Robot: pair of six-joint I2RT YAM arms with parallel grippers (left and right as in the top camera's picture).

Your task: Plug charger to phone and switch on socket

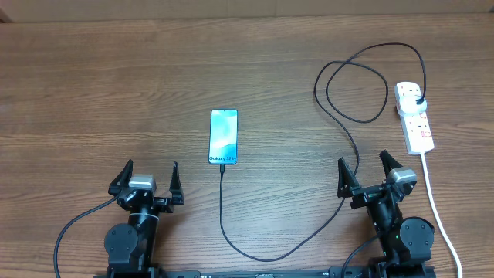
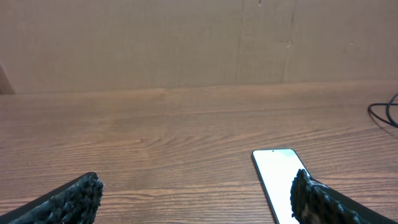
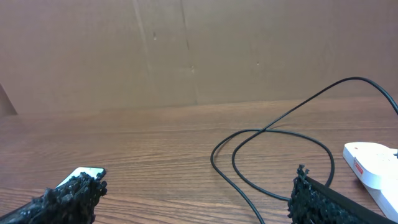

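The phone (image 1: 223, 137) lies flat in the middle of the table, its light blue screen up with dark text at its near end. The black charger cable (image 1: 262, 251) runs from the phone's near end, loops toward me, then curls back to a black plug (image 1: 417, 103) seated in the white socket strip (image 1: 414, 117) at the right. The connector tip touches the phone's near edge. My left gripper (image 1: 147, 179) is open, near left of the phone (image 2: 280, 180). My right gripper (image 1: 369, 171) is open, near the strip (image 3: 373, 168), with the cable (image 3: 273, 130) ahead of it.
The strip's white cord (image 1: 440, 220) runs toward the near right edge beside my right arm. A brown wall stands behind the wooden table (image 1: 116, 85).
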